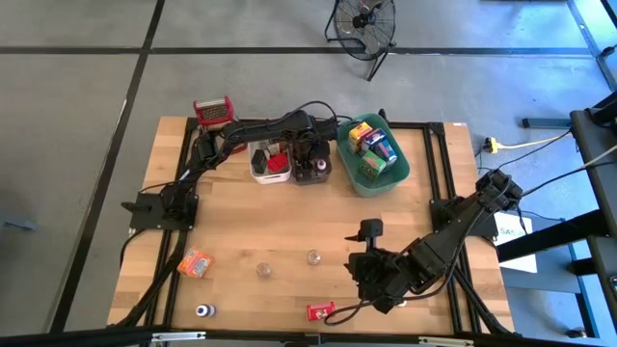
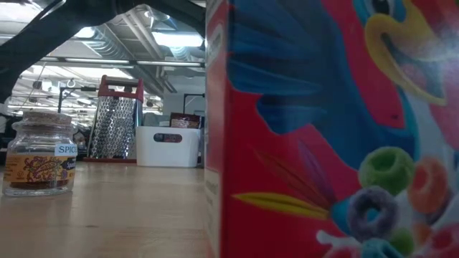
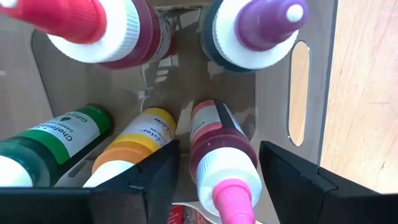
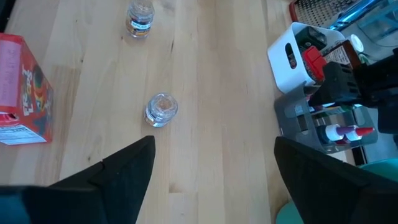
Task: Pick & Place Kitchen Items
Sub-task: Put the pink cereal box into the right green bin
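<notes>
Cereal box [image 2: 330,129] fills half your low cam. Left claw [image 3: 217,171], spread, straddles pink-capped bottle [image 3: 221,155] in brown bin [image 1: 313,172]. Right claw [image 4: 214,171] released. Several items left near spice jar [image 4: 160,109].

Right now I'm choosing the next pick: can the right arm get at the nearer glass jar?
Probably yes: the right pincer stands open above bare table, with nothing between it and the jar.

Workshop: exposed ceiling ducts [image 2: 136,39], concrete floor [image 1: 77,125], floor fan [image 1: 364,24]
</notes>
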